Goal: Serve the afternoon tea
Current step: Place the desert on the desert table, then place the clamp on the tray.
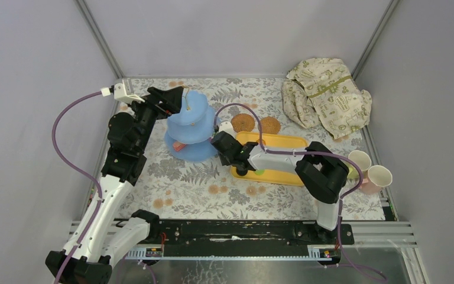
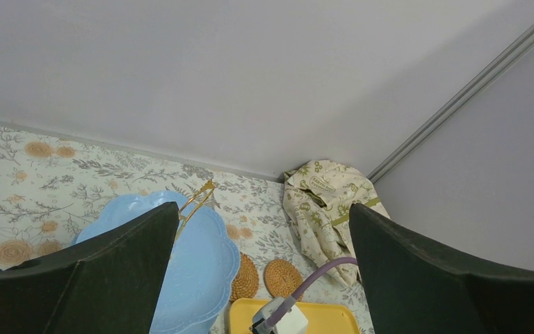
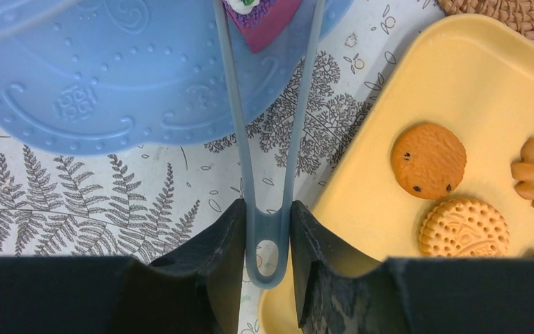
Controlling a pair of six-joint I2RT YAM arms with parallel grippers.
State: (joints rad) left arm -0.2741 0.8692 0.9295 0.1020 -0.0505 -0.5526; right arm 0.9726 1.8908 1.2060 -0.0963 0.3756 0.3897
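- Right wrist view: R gripper (image 3: 268, 240) pinches tongs (image 3: 267, 217) at the hinge; tips straddle purple pastry (image 3: 263, 24) on blue stand's (image 3: 97, 83) bottom tier. Placing step, I reckon.
- Next: loosen, back off w/o dragging it; biscuits (image 3: 428, 160) wait on tray (image 3: 473, 83).
- L gripper (image 1: 176, 99) spread wide, empty, crowding stand top.
- Far: coasters (image 1: 243, 122) behind tray; cups (image 1: 359, 160) at table's right edge.

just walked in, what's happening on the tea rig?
The right gripper holds grey tongs, their tips either side of a purple cake slice on the blue stand. The left gripper hangs open by the stand's top. Some biscuits lie on the yellow tray; cups and coasters sit apart.
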